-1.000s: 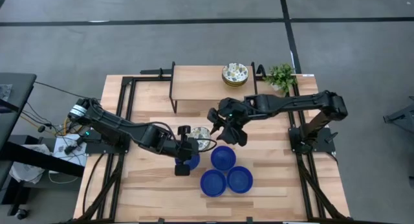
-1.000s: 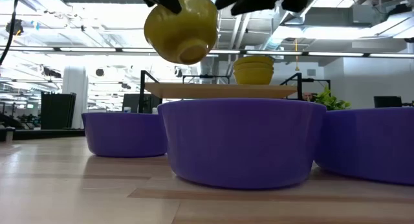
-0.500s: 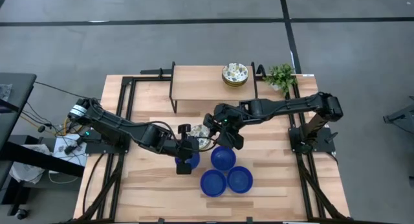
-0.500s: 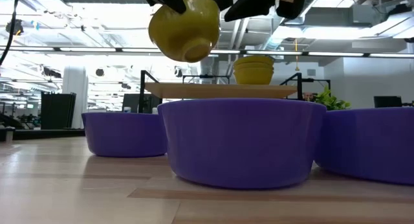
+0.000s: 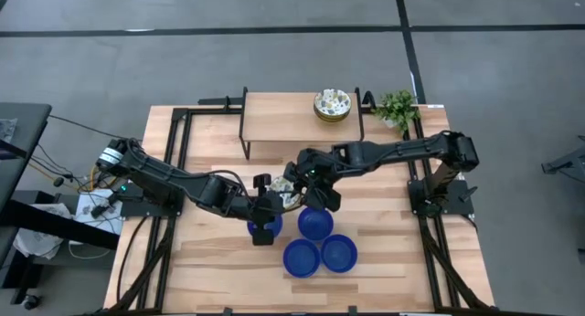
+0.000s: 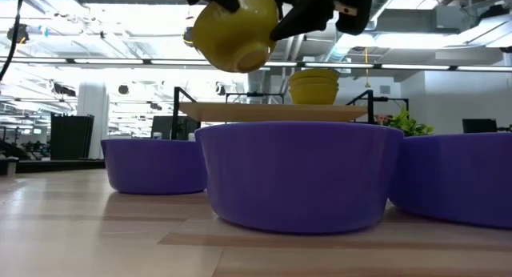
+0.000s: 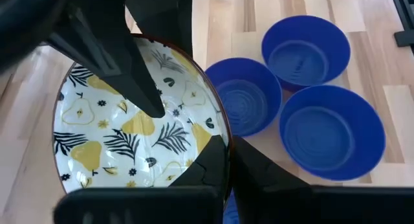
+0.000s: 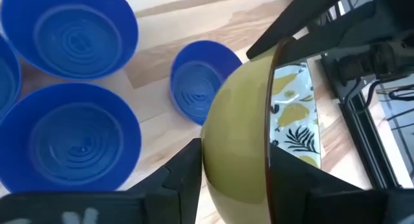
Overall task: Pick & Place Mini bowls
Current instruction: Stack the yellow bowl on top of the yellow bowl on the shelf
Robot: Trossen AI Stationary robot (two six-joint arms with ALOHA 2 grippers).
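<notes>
A white mini bowl with a yellow-and-black leaf pattern and a yellow outside [image 7: 129,133] hangs tilted above the table's middle [image 6: 236,29], held by my left gripper [image 7: 228,153]. My right gripper [image 8: 249,166] comes in from the right with its fingers apart on either side of the same bowl's wall, one dark finger [image 7: 123,75] inside and one outside. Three blue mini bowls [image 5: 315,223] [image 5: 302,257] [image 5: 338,252] rest on their bases on the table. Another blue bowl [image 5: 265,228] sits under the left gripper. A stack of patterned bowls [image 5: 332,106] stands on the raised wooden shelf [image 5: 292,115]. My left gripper pinches the patterned bowl's rim [image 7: 223,136] with one finger inside and one outside, coming from the table's left and slanting down. The bowl is lifted clear of the table and tilted. My right gripper straddles the opposite side of the rim [image 8: 268,120]; whether its fingers touch the bowl, I cannot tell.
A small green plant [image 5: 398,106] stands at the far right beside the shelf. Black frame rails [image 5: 178,142] run along the table's left and right sides. Bare wood lies along the near edge [image 5: 228,270].
My right gripper has moved down and toward the table's left, closing in on the held bowl until its fingers stand around the bowl's rim. The bowl has tipped a little in my left gripper, which has stayed where it was.
</notes>
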